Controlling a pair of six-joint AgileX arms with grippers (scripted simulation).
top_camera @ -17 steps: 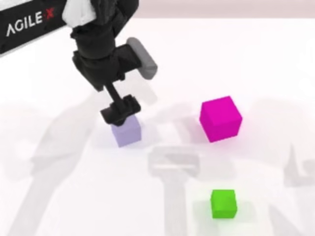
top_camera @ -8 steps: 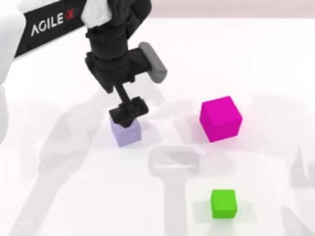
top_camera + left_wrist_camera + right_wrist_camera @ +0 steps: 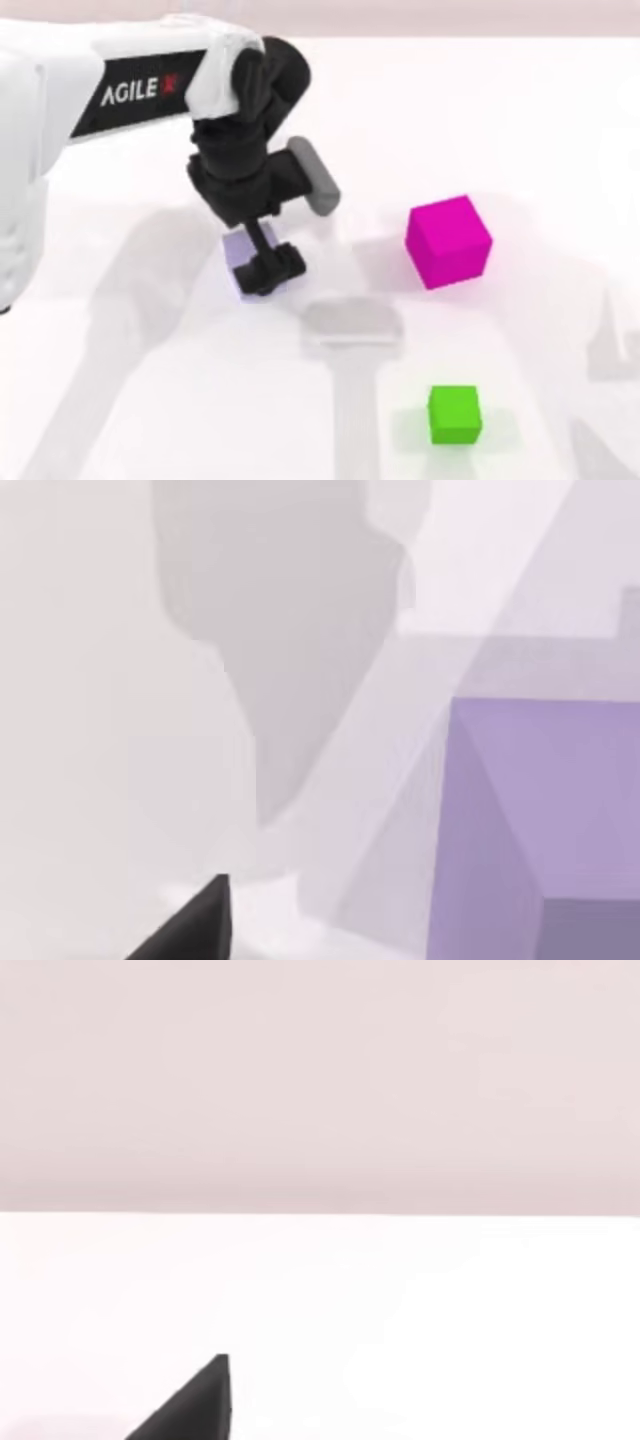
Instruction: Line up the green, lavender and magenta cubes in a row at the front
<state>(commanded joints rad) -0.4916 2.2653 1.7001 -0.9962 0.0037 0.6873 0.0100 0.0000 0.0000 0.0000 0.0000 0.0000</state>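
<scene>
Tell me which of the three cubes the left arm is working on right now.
The lavender cube, left of the magenta cube. The left gripper is right over it, hiding most of it; the green cube sits alone nearer the front.

Left pincer low, pointing down.

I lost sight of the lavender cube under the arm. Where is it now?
In the top view the lavender cube sits left of centre, mostly hidden beneath the left gripper, with the magenta cube to its right.
</scene>
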